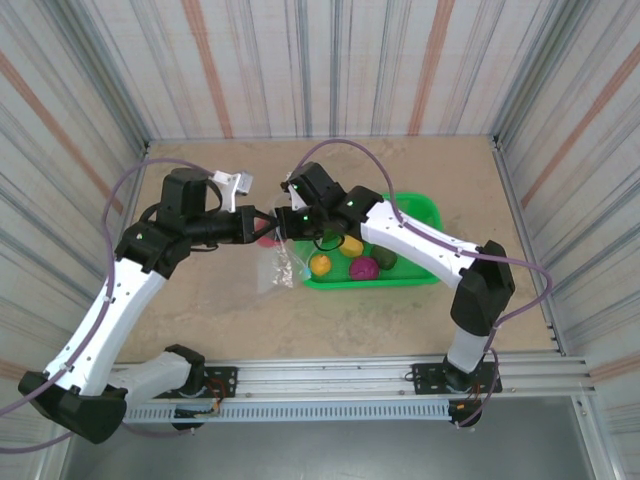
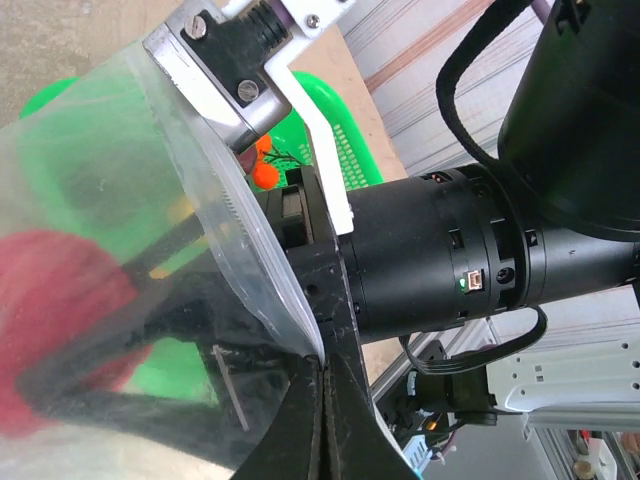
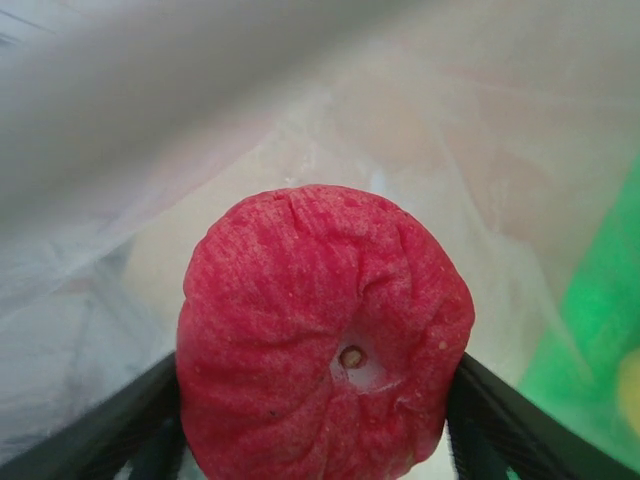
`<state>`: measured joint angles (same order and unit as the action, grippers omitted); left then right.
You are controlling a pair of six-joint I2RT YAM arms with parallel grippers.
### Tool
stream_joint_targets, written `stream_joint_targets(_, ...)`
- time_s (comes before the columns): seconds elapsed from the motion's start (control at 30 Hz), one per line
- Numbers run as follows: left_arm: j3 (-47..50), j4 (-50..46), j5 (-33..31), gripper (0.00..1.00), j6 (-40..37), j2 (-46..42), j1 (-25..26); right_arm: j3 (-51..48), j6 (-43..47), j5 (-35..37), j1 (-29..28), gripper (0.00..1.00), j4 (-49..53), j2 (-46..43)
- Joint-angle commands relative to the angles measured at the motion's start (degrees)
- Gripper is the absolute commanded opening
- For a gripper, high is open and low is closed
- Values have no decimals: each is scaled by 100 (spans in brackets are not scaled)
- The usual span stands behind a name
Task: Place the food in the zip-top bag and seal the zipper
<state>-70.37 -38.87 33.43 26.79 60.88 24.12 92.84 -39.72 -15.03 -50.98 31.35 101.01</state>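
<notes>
My left gripper (image 2: 325,400) is shut on the edge of the clear zip-top bag (image 2: 120,250) and holds it up above the table, its mouth towards the basket; the zipper strip runs along that pinched edge. My right gripper (image 3: 318,400) reaches into the bag's mouth with a pink-red fruit (image 3: 320,340) between its fingers (image 3: 130,430), both of which touch its sides. Bag film (image 3: 150,150) surrounds the fruit. From above, the two grippers (image 1: 262,226) (image 1: 282,226) meet over the hanging bag (image 1: 278,268). More food, a yellow piece (image 1: 320,264), a maroon one (image 1: 364,269) and a dark green one (image 1: 386,260), lies in the basket.
The green mesh basket (image 1: 420,215) stands right of the bag, under the right arm. An orange piece (image 2: 265,172) shows past the bag's edge. Striped walls enclose the table on three sides, and a metal rail (image 1: 350,385) runs along the near edge.
</notes>
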Motion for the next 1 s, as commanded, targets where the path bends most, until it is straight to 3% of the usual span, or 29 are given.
stream_joint_targets(0.0,41,25,5,0,-107,-94,31,-165,-138,-122,5,77,-275,-187)
stream_joint_targets(0.13,28,-6,-84,0,-163,-97,31,-425,-135,-149,98,80,-424,-442)
stream_joint_targets(0.2,15,-44,-136,0,-198,-87,31,-520,-139,-196,152,75,-475,-566)
stream_joint_targets(0.37,1,-138,-274,0,-273,-99,23,-651,-59,-52,268,31,-392,-904)
stream_joint_targets(0.5,-16,-246,-354,0,-344,-98,23,-799,99,-105,377,20,-405,-1239)
stream_joint_targets(0.57,-14,-285,-387,0,-362,-90,25,-845,147,-12,412,3,-386,-1415)
stream_joint_targets(0.6,-12,-295,-395,0,-358,-79,25,-860,181,45,430,0,-380,-1500)
stream_joint_targets(0.67,-12,-320,-422,0,-376,-65,26,-806,290,109,488,0,-260,-1638)
stream_joint_targets(0.77,-37,-372,-510,0,-424,-55,24,-708,445,249,656,9,99,-1785)
stream_joint_targets(0.97,-101,-453,-685,0,-529,-42,31,-1122,681,536,1293,3,594,-2179)
